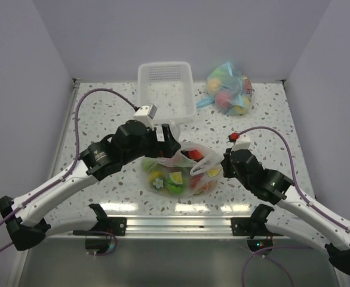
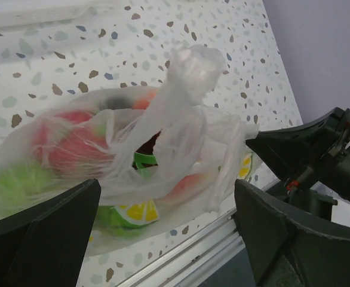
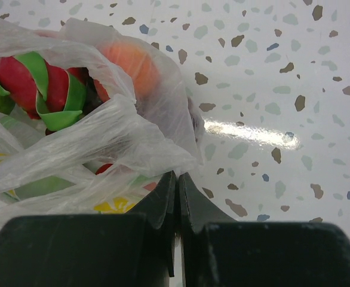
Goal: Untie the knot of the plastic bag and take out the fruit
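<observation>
The clear plastic bag (image 1: 181, 170) lies near the table's front edge, holding toy fruit: a lime slice (image 2: 133, 212), a green lime (image 2: 20, 185), a red strawberry with green bands (image 3: 37, 84) and an orange (image 3: 130, 60). Its twisted neck (image 2: 163, 128) crosses the top of the bag, and a whitish handle loop (image 2: 190, 69) stands up from it. I cannot tell whether the knot holds. My left gripper (image 2: 169, 233) is open and hovers over the bag, also visible in the top view (image 1: 169, 143). My right gripper (image 3: 177, 176) is shut, pinching the bag's film at its right edge (image 1: 223, 164).
A white basket (image 1: 165, 89) stands at the back centre. A blue-tinted bag of pastel fruit (image 1: 229, 89) lies at the back right. An aluminium rail (image 1: 175, 224) runs along the front edge just below the bag. Walls close in the left, right and back.
</observation>
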Robot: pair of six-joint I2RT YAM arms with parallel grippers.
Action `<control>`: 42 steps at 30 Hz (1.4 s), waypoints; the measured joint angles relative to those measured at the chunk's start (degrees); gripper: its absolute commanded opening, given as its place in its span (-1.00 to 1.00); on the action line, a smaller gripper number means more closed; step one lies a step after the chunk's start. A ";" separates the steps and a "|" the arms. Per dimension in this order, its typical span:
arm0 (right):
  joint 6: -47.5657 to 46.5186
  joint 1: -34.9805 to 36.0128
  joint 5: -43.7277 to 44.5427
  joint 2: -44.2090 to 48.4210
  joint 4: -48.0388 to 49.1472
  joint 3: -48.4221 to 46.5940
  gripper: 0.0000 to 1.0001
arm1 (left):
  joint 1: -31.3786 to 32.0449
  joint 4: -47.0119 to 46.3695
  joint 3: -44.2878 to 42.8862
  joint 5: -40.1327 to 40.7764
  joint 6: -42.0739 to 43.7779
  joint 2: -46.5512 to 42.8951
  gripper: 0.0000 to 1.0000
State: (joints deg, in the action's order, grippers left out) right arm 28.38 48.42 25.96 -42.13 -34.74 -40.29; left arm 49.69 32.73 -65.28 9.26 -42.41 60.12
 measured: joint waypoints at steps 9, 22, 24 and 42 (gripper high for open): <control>-1.75 0.00 0.13 -1.77 -0.02 -1.16 -1.00 | 5.20 6.47 -3.72 11.80 -4.72 12.87 0.12; -4.07 0.02 4.79 -6.78 6.23 -8.85 -1.00 | -8.96 6.29 -15.17 8.28 1.36 21.09 -1.00; -5.90 -0.37 6.69 -8.87 8.02 -13.38 -1.00 | -10.54 6.97 -21.84 7.78 3.69 23.26 -1.00; -1.05 -3.80 -3.93 -5.11 12.85 -1.88 -0.61 | -11.61 -6.01 14.03 -2.84 5.49 -0.24 -1.00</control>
State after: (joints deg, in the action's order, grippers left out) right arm 27.33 44.62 22.02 -47.24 -21.89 -42.17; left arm 38.09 26.72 -51.24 6.42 -36.93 59.88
